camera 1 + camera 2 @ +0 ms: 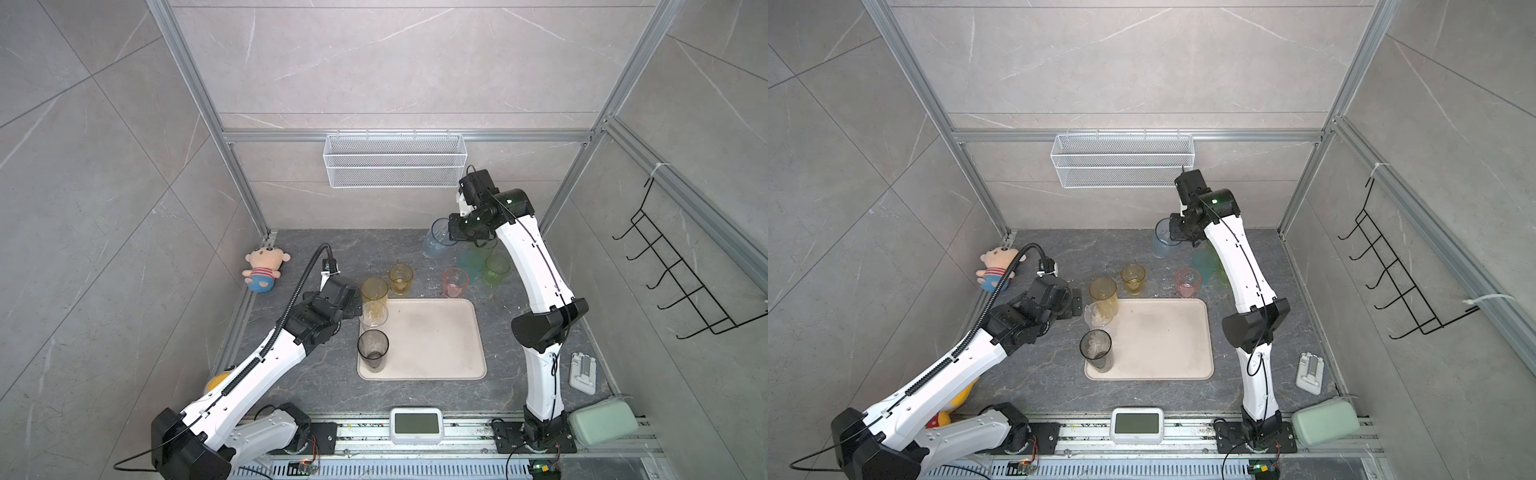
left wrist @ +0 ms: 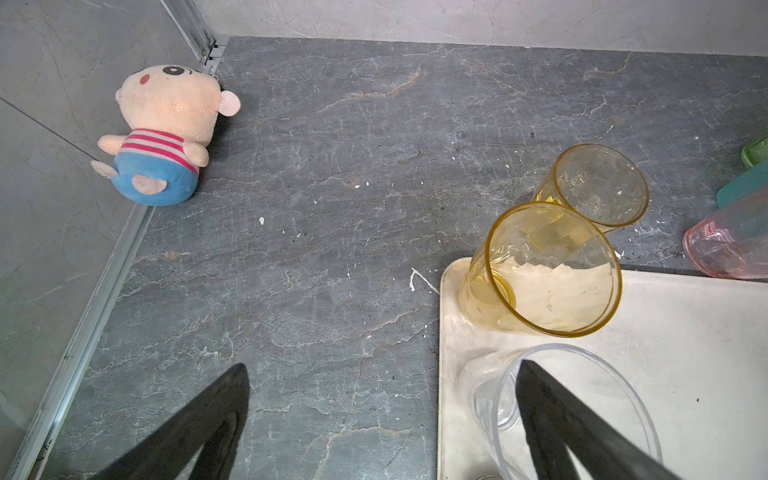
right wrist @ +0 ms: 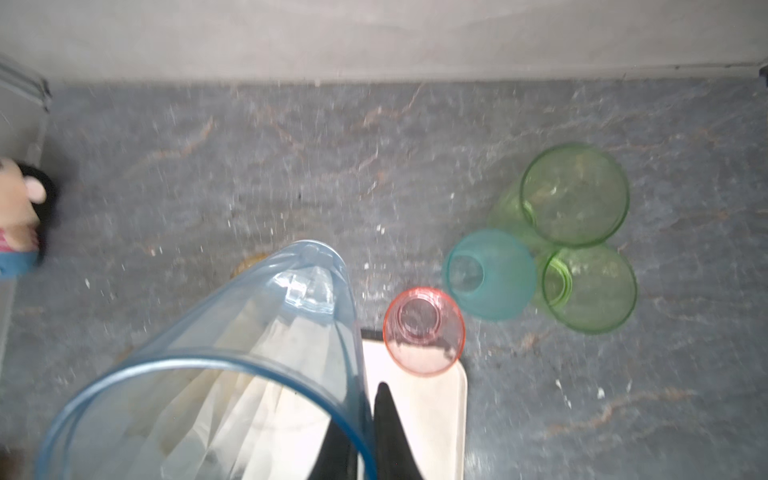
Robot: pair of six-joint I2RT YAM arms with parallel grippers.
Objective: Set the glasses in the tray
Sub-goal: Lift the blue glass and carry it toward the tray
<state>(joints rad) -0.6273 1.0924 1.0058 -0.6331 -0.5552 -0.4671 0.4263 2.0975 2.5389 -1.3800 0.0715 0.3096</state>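
Observation:
The cream tray (image 1: 432,340) (image 1: 1163,340) holds a smoky grey glass (image 1: 373,349), a clear glass (image 1: 374,313) and a tall yellow glass (image 2: 540,266) along its left side. On the table behind it stand a short amber glass (image 1: 400,278), a pink glass (image 1: 455,282), a teal glass (image 3: 490,274) and two green glasses (image 3: 575,193). My right gripper (image 1: 451,232) (image 3: 370,415) is shut on the rim of a tilted blue glass (image 1: 435,243) (image 3: 316,311), held above the table's back. My left gripper (image 2: 382,368) stands open beside the clear glass, one finger across its mouth.
A plush doll (image 1: 264,268) lies at the back left corner. A white wire basket (image 1: 395,160) hangs on the back wall and a black hook rack (image 1: 681,266) on the right wall. A small screen (image 1: 415,424) and a mint case (image 1: 602,419) sit along the front.

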